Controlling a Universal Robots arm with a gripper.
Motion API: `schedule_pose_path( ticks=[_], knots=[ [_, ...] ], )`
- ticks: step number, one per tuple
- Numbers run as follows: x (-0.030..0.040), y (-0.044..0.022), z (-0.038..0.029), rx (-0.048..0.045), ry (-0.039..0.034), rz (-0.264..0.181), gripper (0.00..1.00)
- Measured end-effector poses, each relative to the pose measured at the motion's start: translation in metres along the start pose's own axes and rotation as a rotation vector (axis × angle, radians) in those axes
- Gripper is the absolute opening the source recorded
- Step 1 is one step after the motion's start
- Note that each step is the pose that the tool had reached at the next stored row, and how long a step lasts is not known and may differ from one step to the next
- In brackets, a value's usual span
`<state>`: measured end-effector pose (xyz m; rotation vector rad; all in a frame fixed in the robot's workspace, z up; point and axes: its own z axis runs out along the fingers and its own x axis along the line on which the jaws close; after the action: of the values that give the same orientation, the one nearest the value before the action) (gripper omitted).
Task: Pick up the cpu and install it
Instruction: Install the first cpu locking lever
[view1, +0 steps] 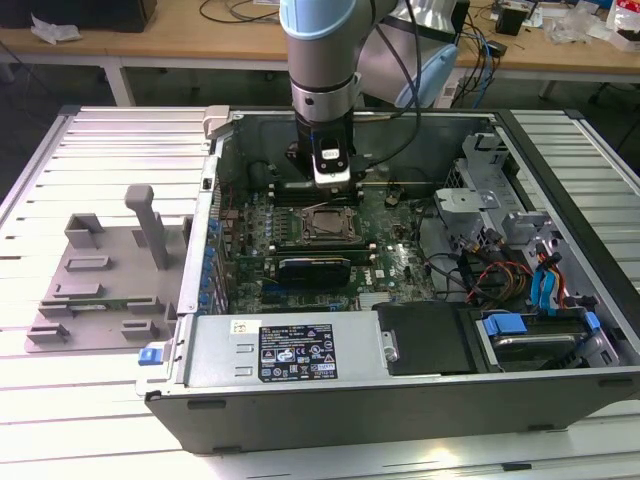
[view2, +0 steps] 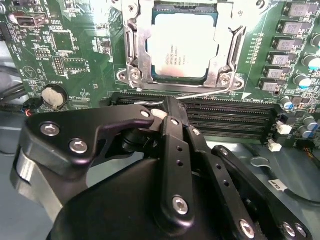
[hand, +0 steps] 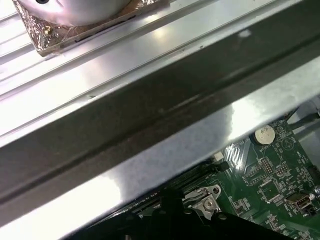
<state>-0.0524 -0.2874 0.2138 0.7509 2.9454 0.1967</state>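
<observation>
In the second wrist view the cpu (view2: 182, 46) lies flat in its socket just beyond the gripper (view2: 167, 107), whose fingers look closed together on nothing.

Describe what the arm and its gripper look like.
The arm has pale blue joint covers and silver-grey tube sections, with a black cable running beside it. Its wrist ends in a black block bearing a white panel. In the second wrist view the gripper is matte black, built of rounded linkage bars fastened with silver screws.
</observation>
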Motion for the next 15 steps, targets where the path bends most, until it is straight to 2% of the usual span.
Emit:
schedule_pose_path(
  ticks=[3,10,12,13,15],
  knots=[
    [0.0000,-0.0002,0.0014,0.0137,-0.0075,-0.001,0.11],
    [-0.0007,-0.0001,0.0041,0.0212,-0.0114,-0.002,0.11],
    [-0.0007,0.0004,0.0027,0.0209,-0.0115,-0.002,0.11],
    [-0.0009,0.0011,-0.0014,0.0210,-0.0115,-0.002,0.11],
    [-0.0009,0.0014,-0.0022,0.0208,-0.0116,-0.001,0.11]
  ],
)
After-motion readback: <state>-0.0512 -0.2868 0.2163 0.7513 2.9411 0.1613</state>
